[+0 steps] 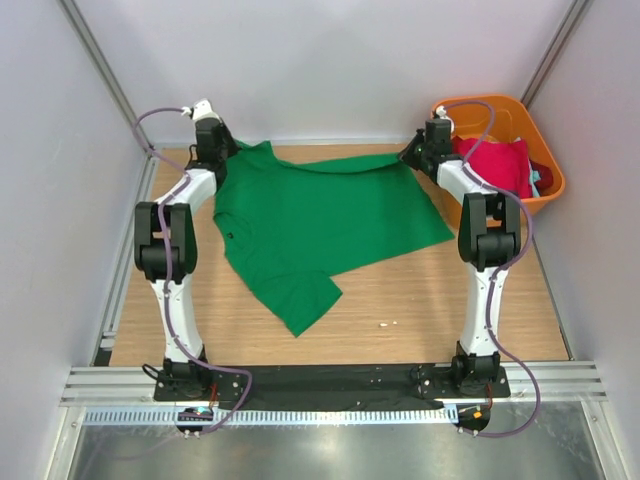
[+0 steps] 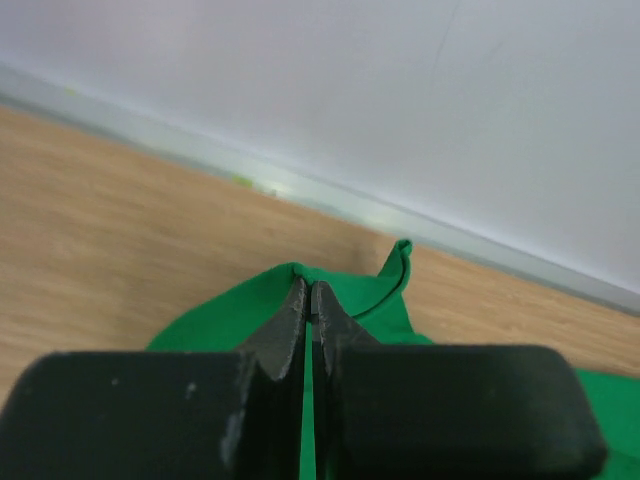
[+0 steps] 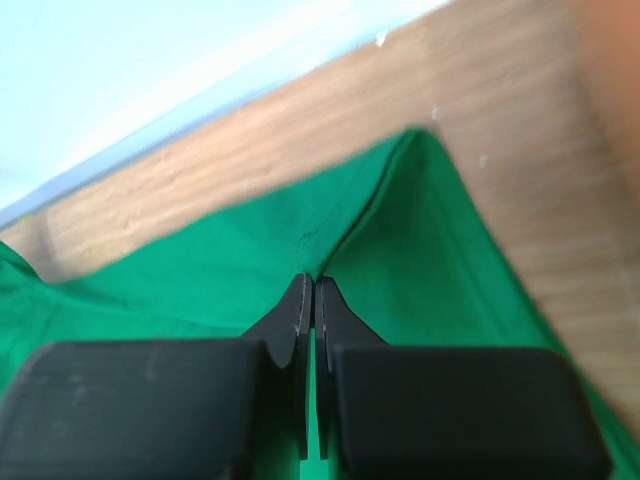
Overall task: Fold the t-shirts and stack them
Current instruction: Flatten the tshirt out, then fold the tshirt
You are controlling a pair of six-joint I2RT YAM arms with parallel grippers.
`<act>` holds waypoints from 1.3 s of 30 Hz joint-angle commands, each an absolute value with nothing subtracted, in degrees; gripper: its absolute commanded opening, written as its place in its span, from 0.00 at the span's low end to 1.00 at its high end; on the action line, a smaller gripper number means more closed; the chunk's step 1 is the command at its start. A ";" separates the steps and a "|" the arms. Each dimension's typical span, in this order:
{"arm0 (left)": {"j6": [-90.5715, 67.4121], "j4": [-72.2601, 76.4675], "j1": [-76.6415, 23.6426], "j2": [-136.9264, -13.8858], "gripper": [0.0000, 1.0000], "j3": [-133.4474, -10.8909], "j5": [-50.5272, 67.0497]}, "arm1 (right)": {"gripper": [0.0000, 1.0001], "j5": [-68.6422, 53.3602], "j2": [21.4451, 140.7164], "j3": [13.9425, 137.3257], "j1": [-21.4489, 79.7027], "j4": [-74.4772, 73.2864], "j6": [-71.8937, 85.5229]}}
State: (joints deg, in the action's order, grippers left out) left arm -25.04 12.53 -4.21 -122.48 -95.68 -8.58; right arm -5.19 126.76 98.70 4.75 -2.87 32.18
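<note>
1. At the near edge of the wooden table [image 1: 430, 300], the bases of the two arms stand on a black plate [image 1: 330, 380], one to the left and one to the right, well apart.
2. Beyond the plate the wood is bare except for a few pale specks [image 1: 385, 323] right of centre.
3. The green t-shirt [image 1: 320, 220] lies spread over the middle of the table, turned askew. Its nearest corner points toward the near edge, left of centre. The cloth lies mostly flat, with shallow folds.
4. The shirt's far border runs along the far edge of the table, drawn out between the two grippers.
5. The left gripper [image 1: 224, 155] is at the far-left corner of the table. Its jaws are clamped on the border of the green t-shirt [image 2: 370, 310]. In the left gripper's [image 2: 310, 300] own wrist view, a thin green line of cloth sits between the closed fingers, and a small fold stands up just past the tips.
6. The right gripper [image 1: 410, 155] is near the far-right corner, also pinching the green t-shirt [image 3: 420, 240]. The right gripper [image 3: 308, 295] grips at a crease, and the cloth fans out to both sides of it.
7. The orange bin [image 1: 490, 100] stands at the far-right corner, just beside the right gripper. The red t-shirt [image 1: 495, 160] is heaped in it, with a sliver of the teal t-shirt [image 1: 537, 178] at its right side.
</note>
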 commanded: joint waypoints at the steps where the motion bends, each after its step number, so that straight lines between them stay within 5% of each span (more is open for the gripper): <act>1: -31.45 10.37 -4.39 -117.79 0.00 -91.33 -6.16 | 0.04 -7.64 128.84 105.45 3.34 -0.53 29.88; 11: -33.22 5.19 -7.91 -106.37 0.00 -82.18 -2.63 | 0.04 -10.46 140.36 127.26 2.20 -5.89 30.23; 25: -36.56 -2.98 -8.79 -87.47 0.00 -65.32 -1.41 | 0.03 -11.43 135.62 124.37 1.32 -10.81 27.60; 39: -38.23 -10.19 -8.79 -80.95 0.00 -60.56 -0.35 | 0.01 -11.08 127.09 115.48 -1.23 -15.81 24.97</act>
State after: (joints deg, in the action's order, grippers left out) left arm -37.21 -8.14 -8.73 -83.99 -61.52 -0.97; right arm -11.62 131.83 115.52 -0.25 -14.28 27.40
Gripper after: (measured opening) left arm 0.005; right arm 0.039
